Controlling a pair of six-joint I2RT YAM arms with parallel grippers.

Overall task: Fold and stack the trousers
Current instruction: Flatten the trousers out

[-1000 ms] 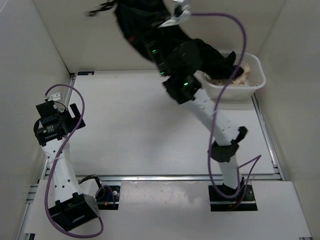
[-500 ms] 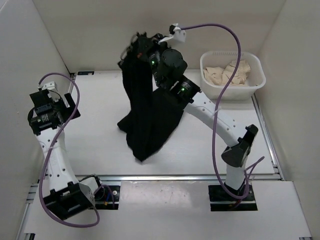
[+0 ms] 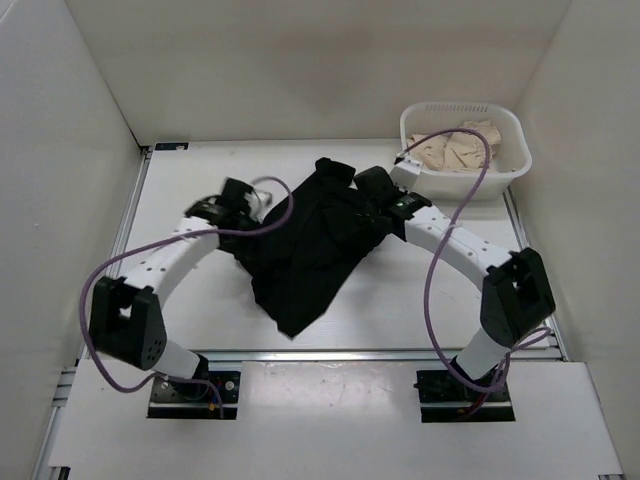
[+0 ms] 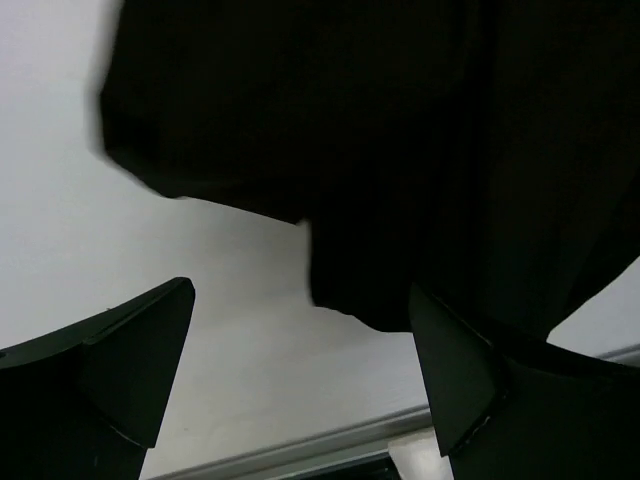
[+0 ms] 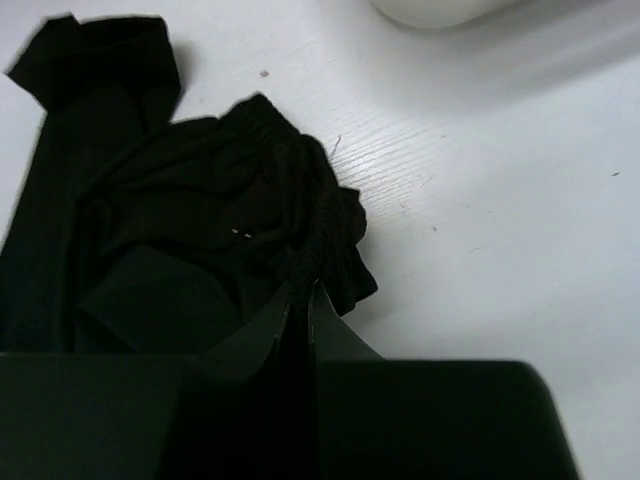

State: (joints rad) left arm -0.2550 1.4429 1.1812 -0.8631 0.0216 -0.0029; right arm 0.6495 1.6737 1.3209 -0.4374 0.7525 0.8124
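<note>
The black trousers (image 3: 308,250) lie in a loose heap on the middle of the worktop (image 3: 200,170), not yet flat. By my reading, the step in hand is the spreading-out that must come before any fold.

The right hand (image 5: 300,300) is pressed together on a ruck of the gathered elastic waistband at the heap's far right corner, with cloth pinched between its fingers. The left hand (image 4: 300,305) has its fingers spread and holds nothing. It sits low at the heap's left edge, and the wrist view shows a rounded lobe of cloth just ahead of the opening.

The next move likely calls for the left hand to close on that near edge. The two hands could then draw apart to pull the cloth taut and flat, so that the legs can be told apart.

The fabric is dark, soft and heavily creased. One end runs to a point towards the near edge of the worktop, and a cuff-like flap sticks out at the far side. Which part is leg and which is seat I cannot tell.

A white basket (image 3: 470,186) of beige garments (image 3: 455,148) stands at the far right corner, well apart from the trousers.
</note>
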